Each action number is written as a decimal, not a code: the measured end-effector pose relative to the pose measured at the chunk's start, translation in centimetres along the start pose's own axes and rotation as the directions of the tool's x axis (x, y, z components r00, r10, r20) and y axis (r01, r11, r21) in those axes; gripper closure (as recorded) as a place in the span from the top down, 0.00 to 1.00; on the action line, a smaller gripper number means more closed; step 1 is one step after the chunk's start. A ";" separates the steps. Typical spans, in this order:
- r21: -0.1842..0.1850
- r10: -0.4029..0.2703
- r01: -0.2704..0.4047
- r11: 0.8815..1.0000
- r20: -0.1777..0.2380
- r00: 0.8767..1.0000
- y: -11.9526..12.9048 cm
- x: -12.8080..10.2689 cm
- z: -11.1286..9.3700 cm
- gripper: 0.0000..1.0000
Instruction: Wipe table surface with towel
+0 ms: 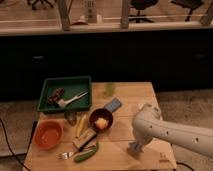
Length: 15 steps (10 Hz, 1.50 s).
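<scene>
The light wooden table surface (140, 97) has a small dark logo mark (161, 160) at its front right corner. My white arm (170, 132) reaches in from the right across the table's front right part. My gripper (135, 147) points down at the tabletop under the arm's bend. A small grey-blue patch there looks like the towel (133, 148), mostly hidden by the gripper.
A green tray (50, 89) with utensils stands at back left. An orange bowl (48, 134), a dark bowl (101, 121) with yellow food, a banana (80, 125), a fork (65, 155), a green vegetable (86, 154), a blue-grey block (113, 105) and a green cup (109, 89) fill the left and middle.
</scene>
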 end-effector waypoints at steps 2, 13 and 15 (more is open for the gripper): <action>0.017 -0.019 0.018 1.000 0.027 0.999 -1.1 -0.6 0.3 0.02; -0.037 -0.083 0.088 0.995 0.103 0.991 -1.9 -4.5 -0.1 0.02; -0.052 -0.068 0.072 0.996 0.083 0.994 -1.9 -1.4 0.2 0.02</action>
